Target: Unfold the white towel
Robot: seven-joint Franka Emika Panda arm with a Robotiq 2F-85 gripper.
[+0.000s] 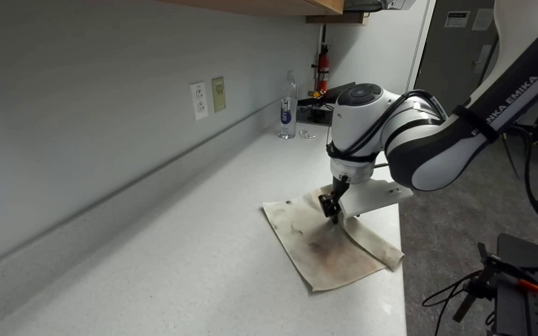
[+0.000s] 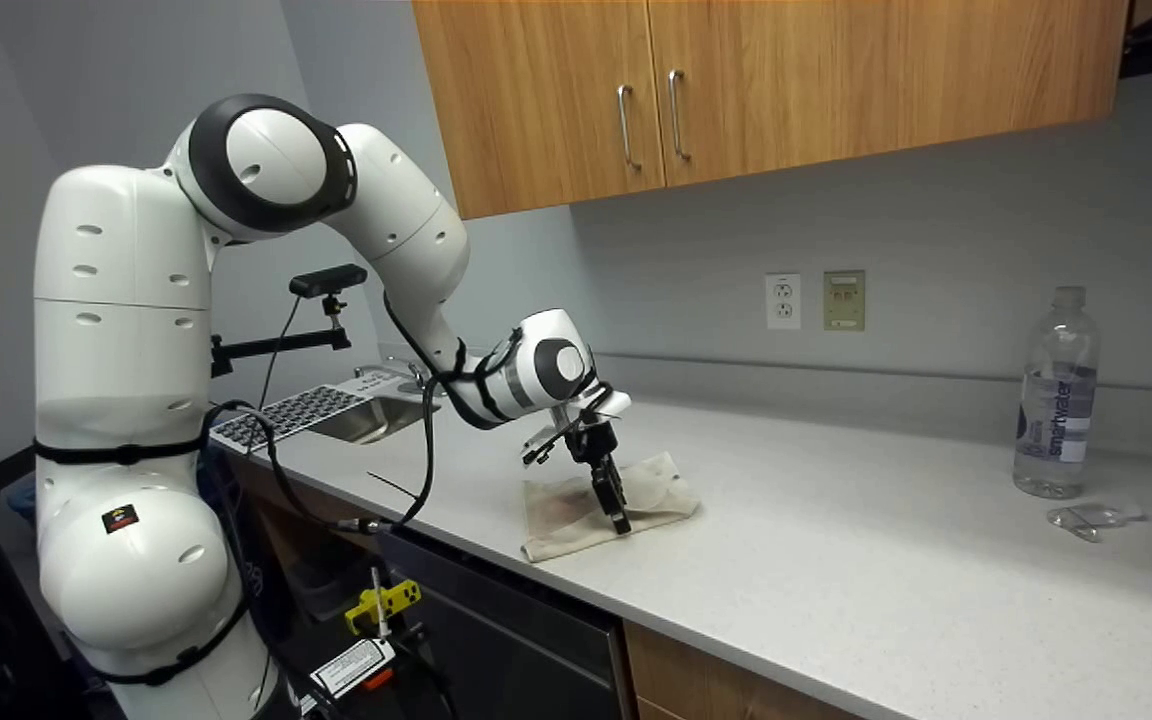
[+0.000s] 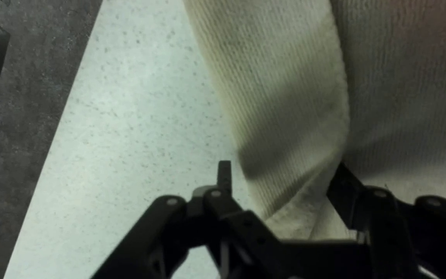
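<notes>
The off-white towel [image 1: 313,261] lies on the counter near its front edge, with brown and dark stains; it also shows in an exterior view [image 2: 561,515]. Most of it is spread flat. A strip along its front-edge side is folded over as a flap [image 1: 376,242]; this flap runs up the middle of the wrist view [image 3: 281,77]. My gripper [image 3: 283,174] is open and points down at the towel. One finger is over bare counter outside the fold, the other over the towel inside the flap's edge. In both exterior views the fingertips [image 2: 620,522] are at the towel, partly hidden.
A clear water bottle [image 1: 287,112] stands near the wall, with a small clear plastic item [image 2: 1094,518] beside it. The counter's front edge [image 1: 401,289] drops to the floor close to the towel. A sink [image 2: 376,420] and overhead wooden cabinets [image 2: 776,90] are nearby.
</notes>
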